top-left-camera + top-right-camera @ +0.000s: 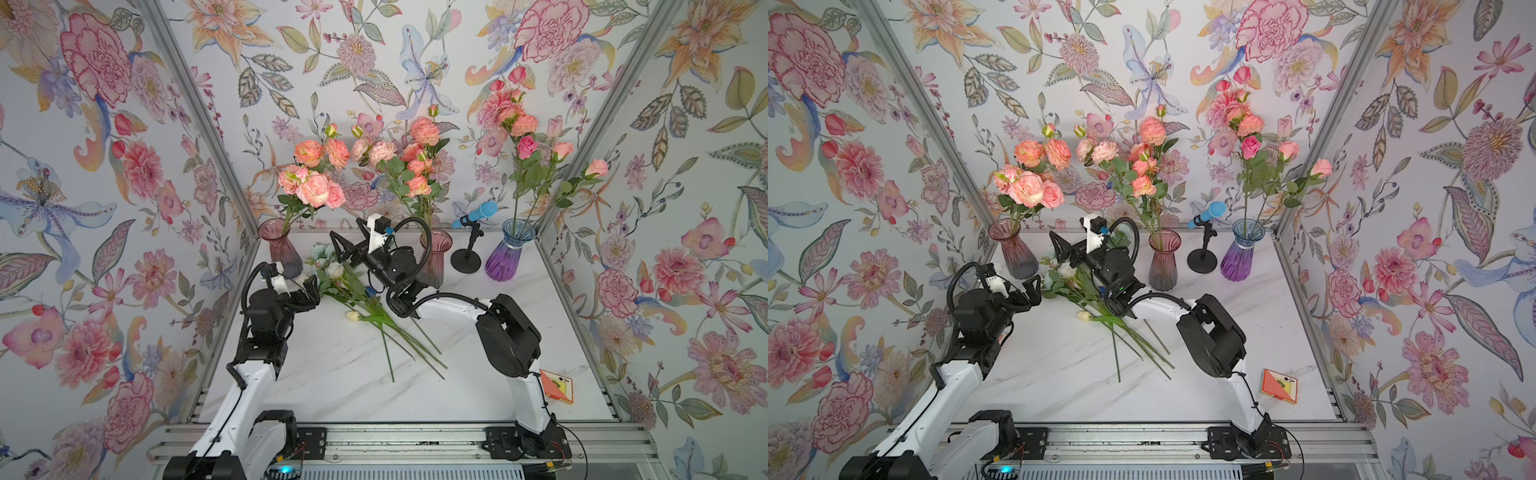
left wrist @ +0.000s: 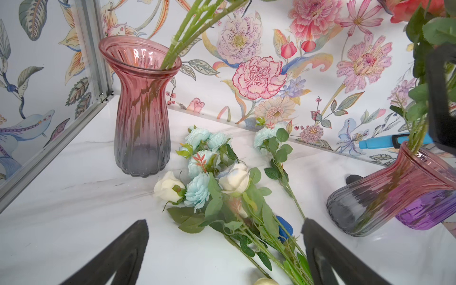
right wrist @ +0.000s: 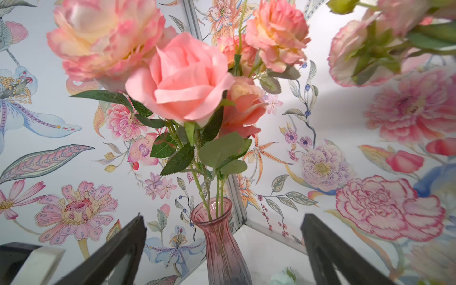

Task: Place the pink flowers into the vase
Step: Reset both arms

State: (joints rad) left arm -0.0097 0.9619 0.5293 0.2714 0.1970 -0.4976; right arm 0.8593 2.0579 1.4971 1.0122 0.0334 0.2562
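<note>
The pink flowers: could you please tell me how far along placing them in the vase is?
Done: pink flowers stand in the left vase, middle vase and purple vase. In hand: nothing; the left gripper and right gripper are both open. Left: seemingly nothing, since only pale blue and white stems lie on the table.

Cut by the bottom edge in the right wrist view: the corner vase (image 3: pixel 222 246); blurred near the lens above it, some pink flowers (image 3: pixel 365 49). In the left wrist view, only bare stems (image 2: pixel 182 37) above that vase's rim, blooms out of frame; on the table, a blue object (image 2: pixel 286 228) mostly buried under pale blue and white flower stems (image 2: pixel 197 195). Apart from the corner vase, in a top view, middle vase (image 1: pixel 440 253) partly masked by the right arm (image 1: pixel 401 262); print on an orange box (image 1: pixel 559 388) too small to read.
</note>
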